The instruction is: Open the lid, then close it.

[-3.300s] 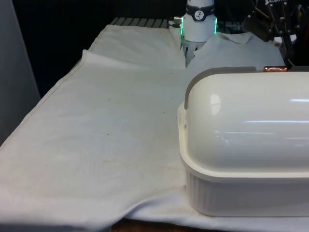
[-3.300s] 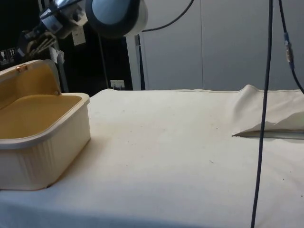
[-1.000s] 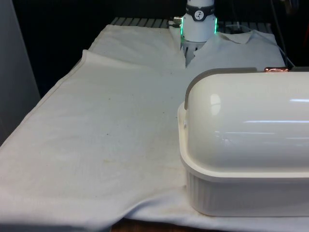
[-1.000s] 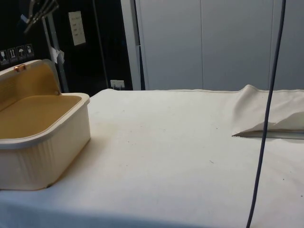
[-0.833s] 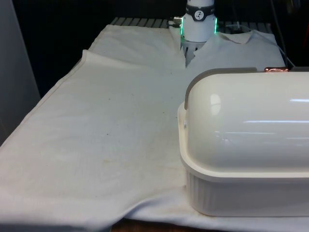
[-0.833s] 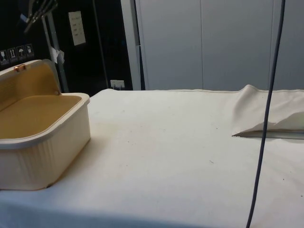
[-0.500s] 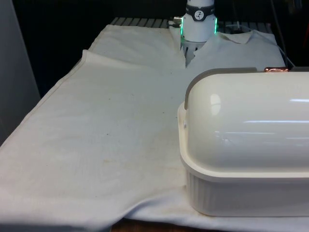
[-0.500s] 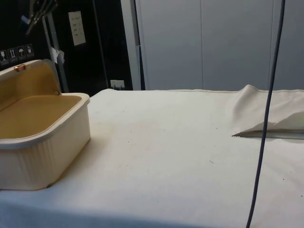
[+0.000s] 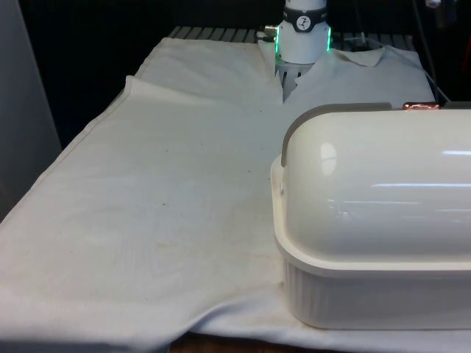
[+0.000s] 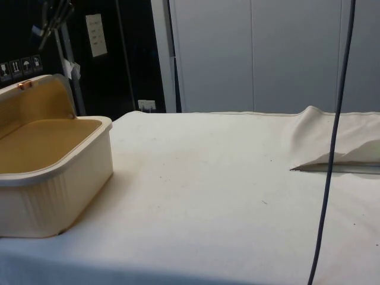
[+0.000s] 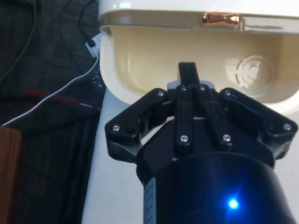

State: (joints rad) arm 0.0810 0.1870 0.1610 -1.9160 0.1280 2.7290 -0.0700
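Note:
A cream bread box (image 9: 368,294) stands at the front view's right with its domed lid (image 9: 375,184) rolled back and open. The side view shows the empty tan inside (image 10: 41,142) and the raised lid (image 10: 35,107), with a copper handle (image 10: 24,85) on its top edge. My gripper (image 10: 52,15) hangs high above the box, apart from it. In the wrist view the gripper (image 11: 188,71) is shut on nothing, with the open box (image 11: 210,60) and copper handle (image 11: 220,19) below it.
White cloth covers the table, with a raised fold (image 10: 338,139) at the side view's right. A dark cable (image 10: 330,154) hangs down in front of that fold. Beside the box, the wrist view shows dark fabric (image 11: 46,93) off the table's edge.
Since the earliest frames the arm has risen from near the lid's handle to high above the box. Over the last second it has barely shifted. The lid stays open.

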